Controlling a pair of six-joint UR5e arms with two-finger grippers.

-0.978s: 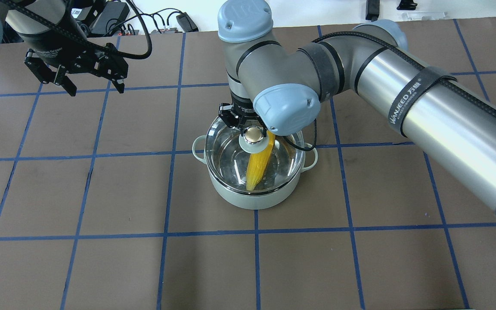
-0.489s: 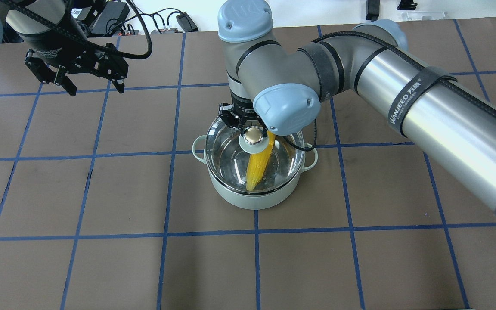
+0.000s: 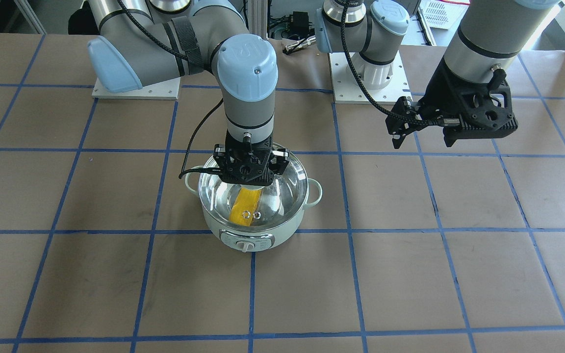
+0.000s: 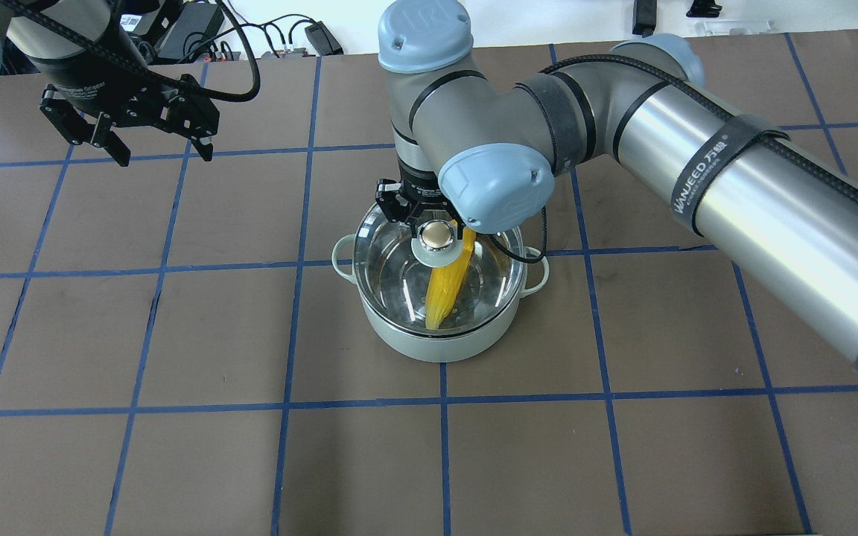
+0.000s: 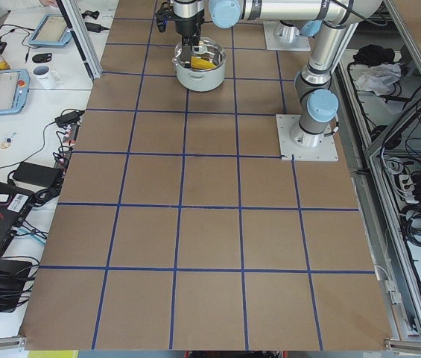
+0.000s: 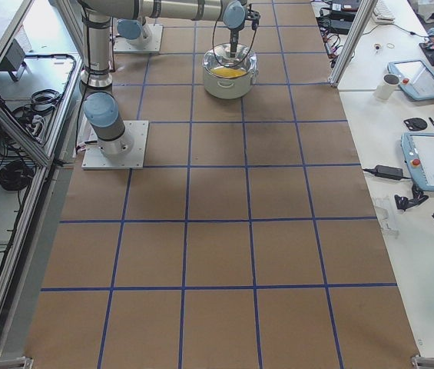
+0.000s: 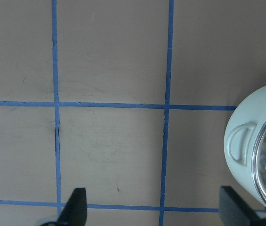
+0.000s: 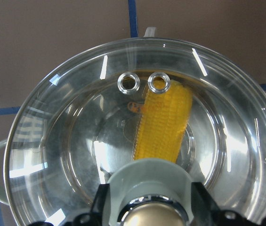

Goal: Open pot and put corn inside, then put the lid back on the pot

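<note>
R tool [image 3: 251, 176] opening at the lid [image 4: 392, 268] knob, lid seated on the pot [image 4: 436, 348]!
Corn [image 8: 163, 122] lies inside, directly under that tool; L tool [image 4: 167, 156] gapes wide, holding nothing, well off over desk [image 4: 176, 461].

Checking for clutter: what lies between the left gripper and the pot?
Only table and blue tape lines lie between left gripper and pot, per the overhead view.

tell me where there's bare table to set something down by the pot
Bare: table squares on the pot's dial side, and between pot and open left gripper. Crowded: over the pot, where the right gripper is opening at the lid knob.
</note>
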